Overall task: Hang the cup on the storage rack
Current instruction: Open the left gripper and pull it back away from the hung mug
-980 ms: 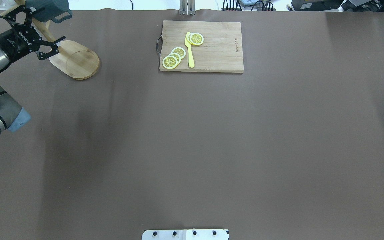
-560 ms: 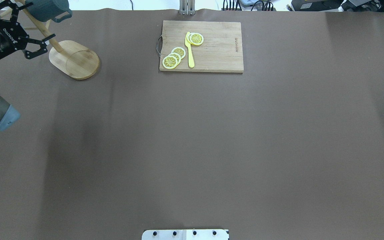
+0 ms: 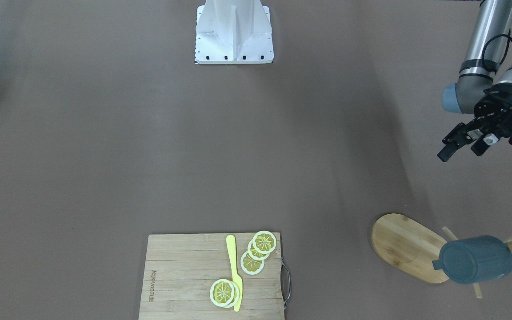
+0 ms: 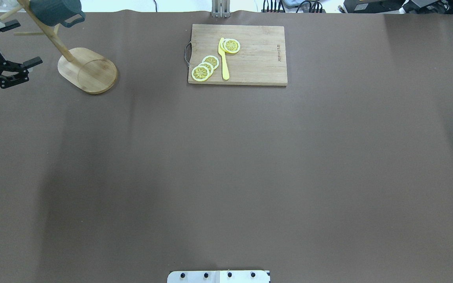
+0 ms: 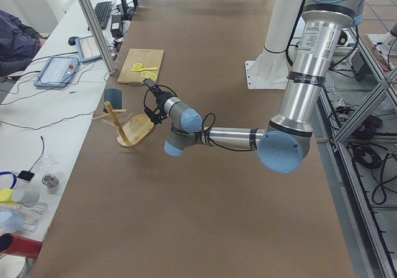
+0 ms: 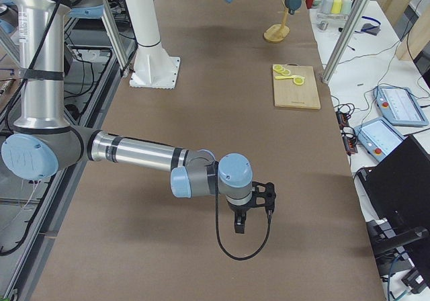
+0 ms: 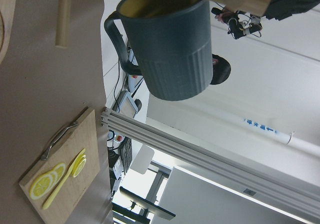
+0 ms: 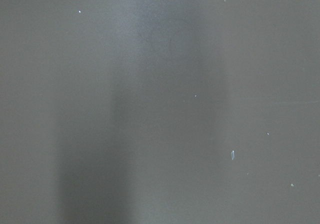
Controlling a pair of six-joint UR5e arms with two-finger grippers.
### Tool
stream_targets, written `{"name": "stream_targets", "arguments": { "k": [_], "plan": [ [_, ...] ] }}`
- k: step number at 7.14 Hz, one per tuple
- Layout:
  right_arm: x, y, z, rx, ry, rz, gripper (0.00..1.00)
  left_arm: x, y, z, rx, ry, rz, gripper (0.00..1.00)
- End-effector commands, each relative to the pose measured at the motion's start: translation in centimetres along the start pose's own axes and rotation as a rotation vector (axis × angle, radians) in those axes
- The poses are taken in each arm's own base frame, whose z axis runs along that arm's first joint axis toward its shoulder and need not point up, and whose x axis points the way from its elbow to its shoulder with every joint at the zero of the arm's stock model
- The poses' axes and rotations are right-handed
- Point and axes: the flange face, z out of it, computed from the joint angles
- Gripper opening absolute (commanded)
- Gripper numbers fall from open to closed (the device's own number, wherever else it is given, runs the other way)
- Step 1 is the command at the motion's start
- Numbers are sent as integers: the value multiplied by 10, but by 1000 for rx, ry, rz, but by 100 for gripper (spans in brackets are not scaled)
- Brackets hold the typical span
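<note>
Cup hung on the rack, left gripper clear of it.

On the table (image 4: 226,177), the rack (image 3: 402,244) stands at the robot's far left, well apart from the board (image 4: 250,59). The cup (image 3: 476,260) sits up on a peg, mouth toward the post and long axis tilted along the peg. The left gripper (image 3: 460,151) hangs open and empty near the rack, touching nothing, with the cup ahead of it toward the operators' edge. The left arm is far nearer. The right gripper (image 6: 252,210) hovers over the table at the other end, and it is open. The hanging looks done, so any retreat should avoid the pegs.
</note>
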Motion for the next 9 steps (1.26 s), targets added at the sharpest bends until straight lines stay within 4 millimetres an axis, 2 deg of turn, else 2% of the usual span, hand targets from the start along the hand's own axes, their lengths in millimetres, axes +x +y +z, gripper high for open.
{"name": "stream_targets", "arguments": {
  "k": [1,2,3,7,9],
  "plan": [
    [0,1,0,-1,-2,0,100,-19,-4,-46,-41,-103,451,99],
    [1,1,0,0,-2,1,100,-36,-10,-69,-31,-161,675,99],
    [1,1,0,0,-2,2,100,-49,-18,-82,-25,-243,876,99],
    [0,1,1,-2,-1,1,100,-43,-77,-107,-18,-561,1453,99],
    [0,1,1,-2,-1,1,100,-28,-117,-128,-54,-760,1683,99]
  ]
}}
